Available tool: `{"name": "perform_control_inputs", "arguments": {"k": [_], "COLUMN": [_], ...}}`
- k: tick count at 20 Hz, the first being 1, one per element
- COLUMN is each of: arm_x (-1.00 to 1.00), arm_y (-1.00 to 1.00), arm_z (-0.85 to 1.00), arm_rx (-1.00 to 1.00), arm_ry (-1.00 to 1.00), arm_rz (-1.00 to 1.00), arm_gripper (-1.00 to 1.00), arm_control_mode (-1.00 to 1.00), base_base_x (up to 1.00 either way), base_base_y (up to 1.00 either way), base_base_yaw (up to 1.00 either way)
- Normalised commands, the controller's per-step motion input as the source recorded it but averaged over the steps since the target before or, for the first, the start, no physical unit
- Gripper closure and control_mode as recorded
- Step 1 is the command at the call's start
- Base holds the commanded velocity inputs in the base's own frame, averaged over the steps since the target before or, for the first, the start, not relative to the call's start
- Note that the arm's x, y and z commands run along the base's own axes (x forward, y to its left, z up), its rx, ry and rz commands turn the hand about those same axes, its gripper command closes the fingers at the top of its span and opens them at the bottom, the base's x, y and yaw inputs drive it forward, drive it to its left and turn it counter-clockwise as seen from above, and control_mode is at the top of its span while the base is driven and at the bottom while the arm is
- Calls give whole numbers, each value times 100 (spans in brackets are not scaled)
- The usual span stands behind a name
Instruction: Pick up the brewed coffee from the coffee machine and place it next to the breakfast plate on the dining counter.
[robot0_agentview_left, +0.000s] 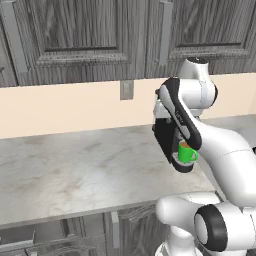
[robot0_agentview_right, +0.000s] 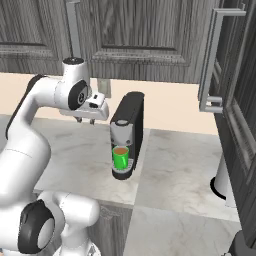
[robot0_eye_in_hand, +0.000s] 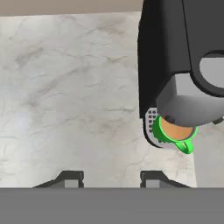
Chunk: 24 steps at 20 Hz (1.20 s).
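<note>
while the mug waits, claw: the gripper (robot0_agentview_right: 86, 120) hangs above the worktop (robot0_agentview_right: 170, 165), left of the machine, tips spread apart with nothing between them.
mug: the brewed coffee (robot0_agentview_right: 120, 157) is bright green, brown liquid at its top, handle (robot0_eye_in_hand: 185, 147) to one side.
place: on the round drip base (robot0_eye_in_hand: 151, 127), under the silver-grey head of the coffee machine (robot0_agentview_right: 131, 122).
writing: none readable.
hand view: looks down into the mug.
right base view: tall cabinet handle (robot0_agentview_right: 210, 65).

Dark grey wood-grain wall cabinets (robot0_agentview_left: 75, 35) above beige backsplash (robot0_agentview_left: 60, 107) and marbled worktop (robot0_agentview_left: 75, 170).
</note>
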Motion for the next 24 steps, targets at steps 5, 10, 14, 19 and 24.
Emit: {"name": "perform_control_inputs", "arguments": {"k": [5, 10, 14, 19, 24], "arm_x": [-27, -54, -16, 0, 12], "arm_y": [-13, -58, -39, -29, -44], "arm_z": [-14, -52, -68, -63, -37], "arm_rx": [3, 13, 3, 0, 0], "arm_ry": [-17, -54, -41, -23, -6], "arm_rz": [9, 24, 19, 13, 12], "arm_gripper": [-100, -100, -100, -100, -100], "arm_control_mode": [-100, -100, -100, -100, -100], "base_base_x": [0, 0, 0, 0, 0], "base_base_y": [0, 0, 0, 0, 0], "base_base_yaw": [0, 0, 0, 0, 0]}}
